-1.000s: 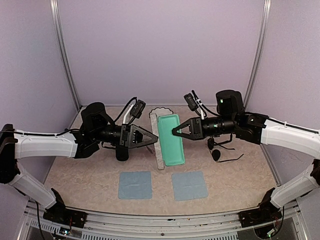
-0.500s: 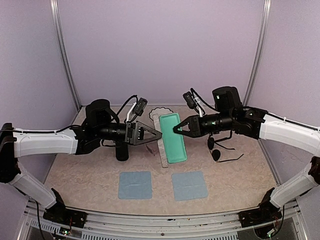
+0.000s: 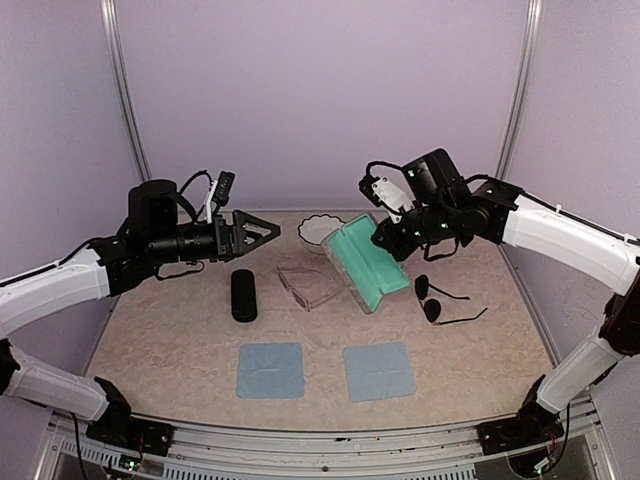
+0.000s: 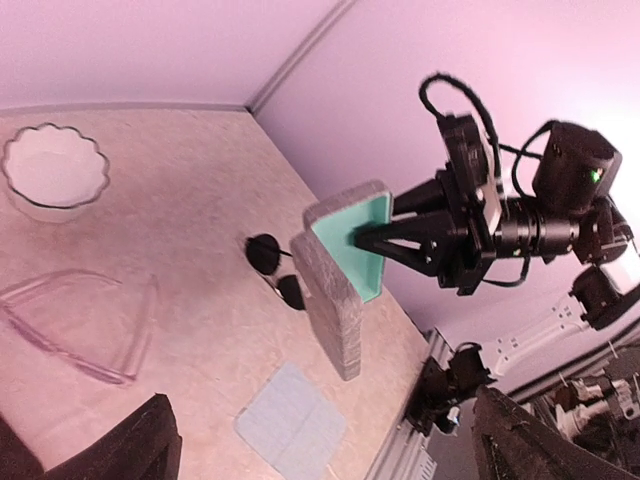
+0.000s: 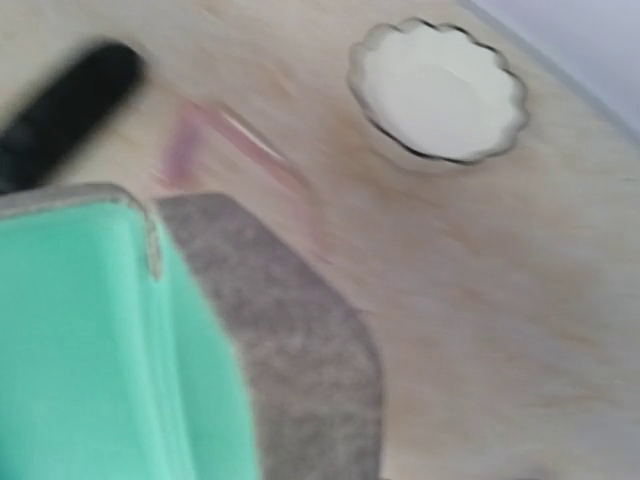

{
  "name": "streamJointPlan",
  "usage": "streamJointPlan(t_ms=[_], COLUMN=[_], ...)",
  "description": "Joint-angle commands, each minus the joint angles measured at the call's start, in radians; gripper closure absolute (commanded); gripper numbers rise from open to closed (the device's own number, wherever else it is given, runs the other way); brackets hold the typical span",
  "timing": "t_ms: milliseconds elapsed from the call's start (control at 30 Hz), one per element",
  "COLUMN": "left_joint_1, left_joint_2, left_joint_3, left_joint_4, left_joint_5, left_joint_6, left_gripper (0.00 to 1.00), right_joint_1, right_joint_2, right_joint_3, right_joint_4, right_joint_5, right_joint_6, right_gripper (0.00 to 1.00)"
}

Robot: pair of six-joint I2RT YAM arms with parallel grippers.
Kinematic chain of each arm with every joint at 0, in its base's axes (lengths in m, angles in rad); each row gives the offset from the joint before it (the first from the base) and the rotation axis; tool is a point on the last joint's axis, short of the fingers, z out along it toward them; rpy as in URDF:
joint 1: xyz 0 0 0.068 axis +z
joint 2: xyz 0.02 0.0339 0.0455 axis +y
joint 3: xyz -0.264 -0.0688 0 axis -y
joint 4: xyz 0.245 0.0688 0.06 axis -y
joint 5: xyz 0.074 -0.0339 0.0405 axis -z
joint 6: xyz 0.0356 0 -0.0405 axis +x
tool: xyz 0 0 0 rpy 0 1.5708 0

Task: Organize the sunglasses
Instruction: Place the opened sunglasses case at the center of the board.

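The pale pinkish clear sunglasses (image 3: 309,286) (image 4: 78,328) lie on the table between the two arms. The dark round-lens sunglasses (image 3: 436,299) (image 4: 275,271) lie to the right of the case. My right gripper (image 3: 381,240) (image 4: 368,238) is shut on the teal-lined edge of the grey speckled case (image 3: 371,264) (image 4: 338,294) (image 5: 285,370) and holds it open and tilted up off the table. My left gripper (image 3: 268,232) (image 4: 330,452) is open and empty, raised above the table to the left of the clear pair. The right wrist view is blurred and shows none of its own fingers.
A black oblong case (image 3: 243,295) (image 5: 68,110) lies left of the clear pair. A white scalloped bowl (image 3: 320,228) (image 4: 52,176) (image 5: 440,92) sits at the back. Two blue cloths (image 3: 270,369) (image 3: 379,371) lie near the front edge.
The left gripper opened, let go of the case and pulled back up and left. The right gripper moved the raised case back and tilted it toward the right, uncovering the clear pair.
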Motion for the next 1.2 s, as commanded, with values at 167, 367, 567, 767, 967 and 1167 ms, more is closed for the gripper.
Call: streamJointPlan(t_ms=[167, 367, 567, 767, 967, 1167], left_joint_1=[0.189, 0.253, 0.267, 0.268, 0.270, 0.270], left_joint_2=[-0.152, -0.184, -0.187, -0.187, -0.192, -0.195], left_joint_3=[0.002, -0.004, -0.007, -0.008, -0.014, -0.017], left_joint_4=[-0.251, -0.306, -0.323, -0.327, -0.333, -0.332], left_joint_5=[-0.159, -0.157, -0.155, -0.149, -0.154, -0.156], left_joint_6=[0.047, 0.060, 0.064, 0.066, 0.066, 0.065], left_gripper=[0.01, 0.01, 0.01, 0.01, 0.01, 0.01], right_joint_1=[0.002, 0.008, 0.024, 0.050, 0.082, 0.106], right_joint_2=[0.066, 0.184, 0.341, 0.456, 0.531, 0.592], right_joint_3=[0.000, 0.012, 0.107, 0.182, 0.231, 0.258], right_joint_4=[0.084, 0.090, 0.021, -0.051, -0.077, -0.062], right_joint_5=[0.241, 0.341, 0.378, 0.385, 0.397, 0.427], right_joint_6=[-0.561, -0.704, -0.649, -0.601, -0.599, -0.609], right_gripper=[1.00, 1.00, 1.00, 1.00, 1.00, 1.00])
